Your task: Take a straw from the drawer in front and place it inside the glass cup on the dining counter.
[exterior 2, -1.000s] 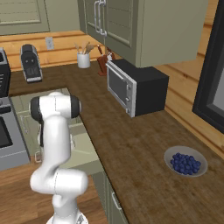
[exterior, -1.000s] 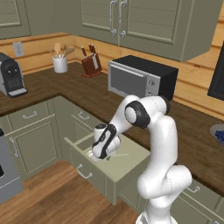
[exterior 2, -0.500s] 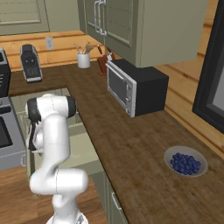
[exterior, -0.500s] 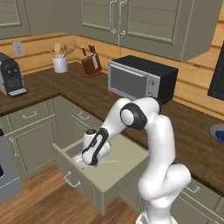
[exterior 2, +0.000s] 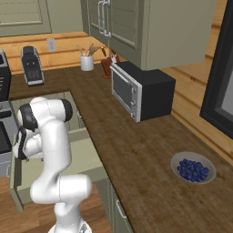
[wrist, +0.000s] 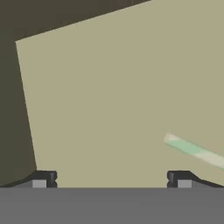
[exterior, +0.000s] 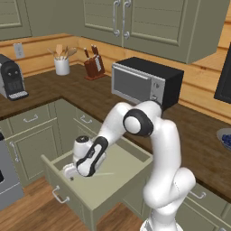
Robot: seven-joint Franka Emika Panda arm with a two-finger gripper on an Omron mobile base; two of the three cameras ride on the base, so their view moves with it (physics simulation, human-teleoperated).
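From the left base view the gripper point(exterior: 70, 171) hung jaws wide and empty inside the pulled-out drawer point(exterior: 113, 198), while the hand view too caught the straw point(wrist: 194, 151) lying flat on the drawer floor, running lengthwise toward the right edge.

No readable text, seemingly.
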